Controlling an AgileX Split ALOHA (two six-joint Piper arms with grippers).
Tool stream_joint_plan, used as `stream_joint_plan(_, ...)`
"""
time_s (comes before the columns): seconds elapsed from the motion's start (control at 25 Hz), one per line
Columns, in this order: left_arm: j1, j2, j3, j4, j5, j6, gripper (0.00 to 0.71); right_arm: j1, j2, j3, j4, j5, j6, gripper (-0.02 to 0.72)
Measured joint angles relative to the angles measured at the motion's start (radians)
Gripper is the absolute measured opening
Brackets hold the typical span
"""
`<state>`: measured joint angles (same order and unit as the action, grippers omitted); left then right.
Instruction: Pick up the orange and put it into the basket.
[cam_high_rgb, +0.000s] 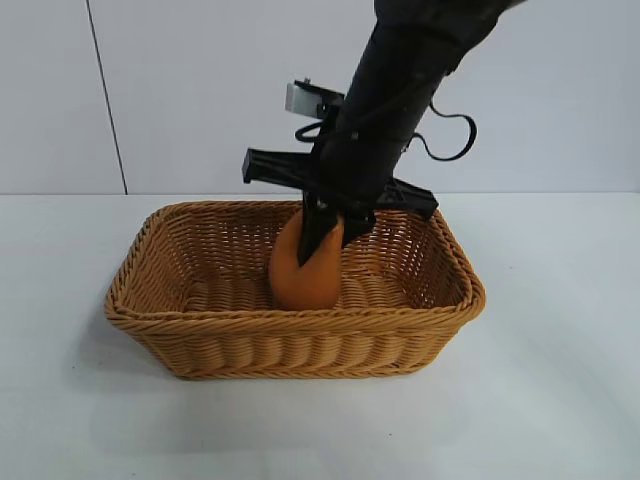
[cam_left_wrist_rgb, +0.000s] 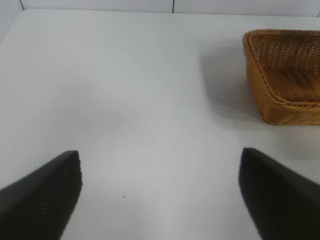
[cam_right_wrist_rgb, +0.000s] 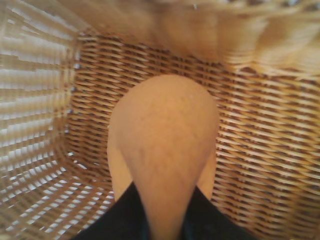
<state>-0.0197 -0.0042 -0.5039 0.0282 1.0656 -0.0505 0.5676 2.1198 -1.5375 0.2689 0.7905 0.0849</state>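
your right gripper (cam_high_rgb: 322, 232) points steeply down inside the basket (cam_high_rgb: 300, 345), its fingers pinching the orange (cam_high_rgb: 303, 270) (the fruit hangs low between the woven walls). the basket's braided rim rings the fruit on every side. your left gripper (cam_left_wrist_rgb: 160, 192) hovers spread wide over the bare white table (cam_left_wrist_rgb: 125, 100), near the basket's corner.

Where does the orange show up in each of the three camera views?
Exterior view: the orange sits mid-picture inside the basket, held by the right gripper.
Left wrist view: no orange; only a corner of the basket shows.
Right wrist view: the orange fills the middle.
Shared landmark: the basket's woven wall.
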Motion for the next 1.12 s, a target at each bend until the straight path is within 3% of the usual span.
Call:
stream_joint_plan(0.08, 0.000, 0.000, 0.000, 0.000, 0.000, 0.000, 0.613, 0.000, 0.009, 0.000, 0.001, -0.001, -0.024, 0.059)
stream_joint_plan(0.12, 0.000, 0.000, 0.000, 0.000, 0.000, 0.000, 0.613, 0.000, 0.009, 0.000, 0.002, -0.001, -0.033, 0.103)
stream_joint_plan(0.32, 0.000, 0.000, 0.000, 0.000, 0.000, 0.000, 0.613, 0.000, -0.008, -0.001, -0.001, -0.005, -0.044, 0.531)
stream_joint_plan(0.4, 0.000, 0.000, 0.000, 0.000, 0.000, 0.000, 0.613, 0.000, -0.023, -0.008, -0.005, 0.017, -0.045, 0.604)
stream_joint_plan(0.6, 0.000, 0.000, 0.000, 0.000, 0.000, 0.000, 0.613, 0.000, -0.041, -0.152, -0.062, 0.173, -0.045, 0.643)
stream_joint_plan(0.8, 0.000, 0.000, 0.000, 0.000, 0.000, 0.000, 0.613, 0.000, -0.041, -0.358, -0.183, 0.391, -0.033, 0.643)
stream_joint_plan(0.96, 0.000, 0.000, 0.000, 0.000, 0.001, 0.000, 0.613, 0.000, -0.044, -0.458, -0.323, 0.413, 0.013, 0.641)
stream_joint_plan(1.12, 0.000, 0.000, 0.000, 0.000, 0.001, 0.000, 0.613, -0.013, -0.049, -0.471, -0.390, 0.415, 0.030, 0.641)
